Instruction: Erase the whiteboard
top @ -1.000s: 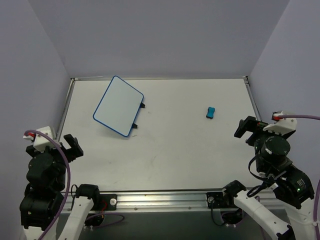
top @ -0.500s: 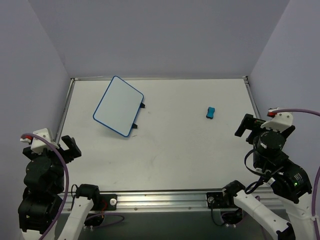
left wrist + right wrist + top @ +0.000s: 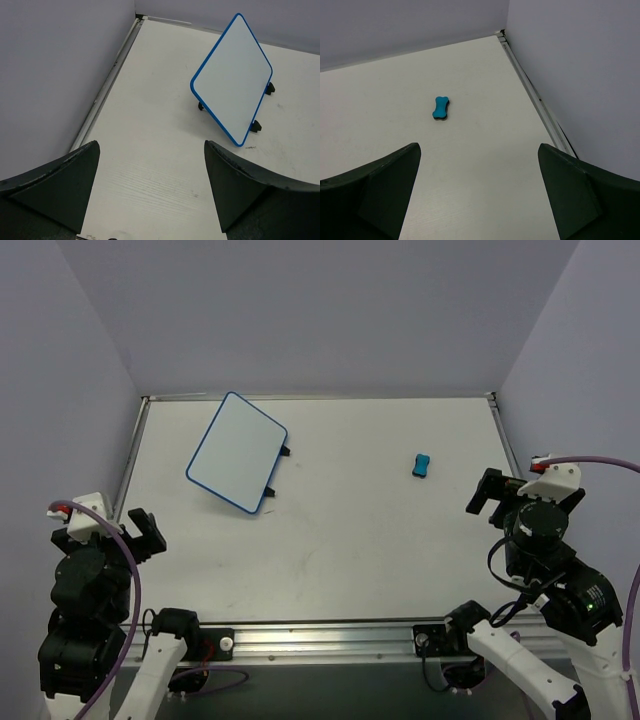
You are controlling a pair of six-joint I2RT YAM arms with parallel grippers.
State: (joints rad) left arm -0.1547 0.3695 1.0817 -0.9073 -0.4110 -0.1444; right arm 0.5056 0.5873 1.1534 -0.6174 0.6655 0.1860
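Observation:
The whiteboard (image 3: 236,452) with a blue frame and black feet stands tilted at the table's back left; its face looks blank. It also shows in the left wrist view (image 3: 232,79). A small blue eraser (image 3: 421,465) lies on the table at the right, also in the right wrist view (image 3: 441,108). My left gripper (image 3: 142,531) is open and empty at the near left, well short of the board; in its wrist view (image 3: 152,192) only bare table lies between the fingers. My right gripper (image 3: 488,497) is open and empty at the near right, in its wrist view (image 3: 479,192) short of the eraser.
The white table (image 3: 340,530) is walled at the left, back and right. A metal rail (image 3: 320,635) runs along its near edge, with the arm bases behind it.
The left gripper dipped back toward the near edge and returned to about where it was. The right gripper shifted slightly. The board and the eraser have not moved.

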